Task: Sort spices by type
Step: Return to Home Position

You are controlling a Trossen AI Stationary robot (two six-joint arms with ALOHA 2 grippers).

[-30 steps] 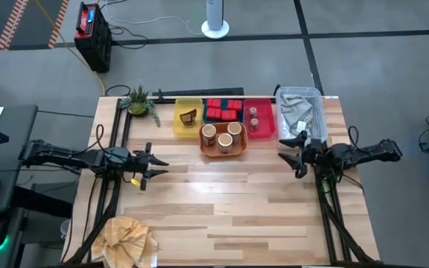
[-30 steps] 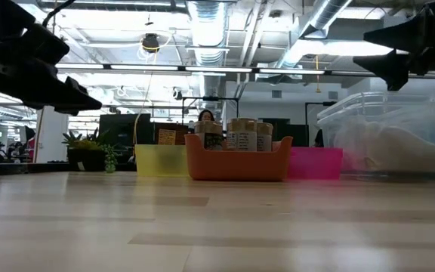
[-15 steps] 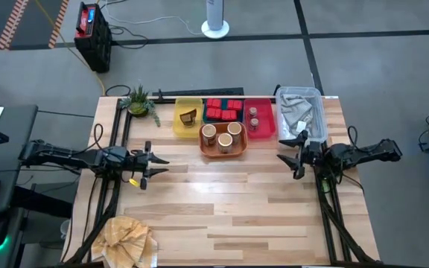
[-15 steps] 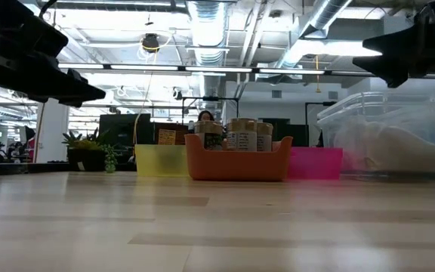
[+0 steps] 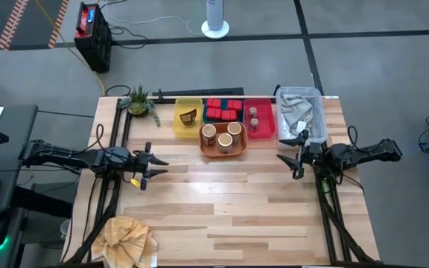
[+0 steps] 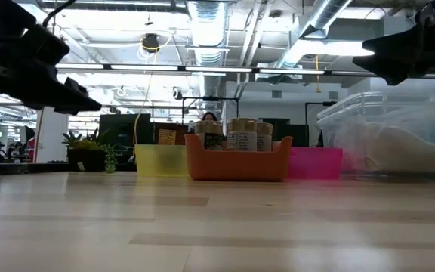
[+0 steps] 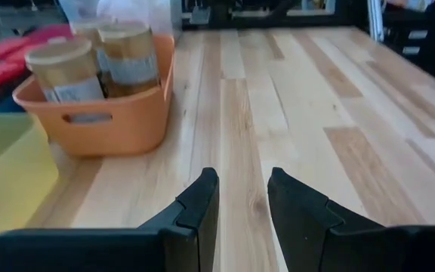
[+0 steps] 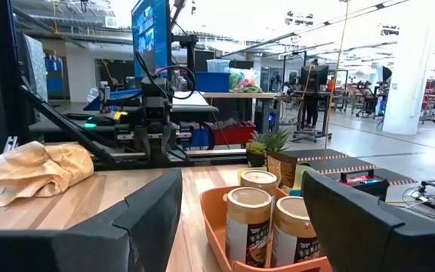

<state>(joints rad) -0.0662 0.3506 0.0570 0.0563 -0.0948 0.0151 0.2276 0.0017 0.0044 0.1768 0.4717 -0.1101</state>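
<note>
Three tan jars (image 5: pixel 210 132) stand in the orange tray (image 5: pixel 223 152), their pale labels unreadable. Beyond it sit a dark brown piece (image 5: pixel 188 117) in the yellow tray (image 5: pixel 179 128), red tins (image 5: pixel 223 110) and grey shakers (image 5: pixel 253 117). The left gripper (image 5: pixel 157 165) and right gripper (image 5: pixel 287 160) flank the orange tray, fingers parted, empty.

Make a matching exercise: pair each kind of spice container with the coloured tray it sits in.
Column one:
1. red tins
2. round jars
3. small shakers
4. dark brown piece

Column two:
A. yellow tray
B. red tray
C. blue tray
D. orange tray

Pairs: 1-C, 2-D, 3-B, 4-A.

The left gripper and right gripper hang clear of the trays, jaws open.
</note>
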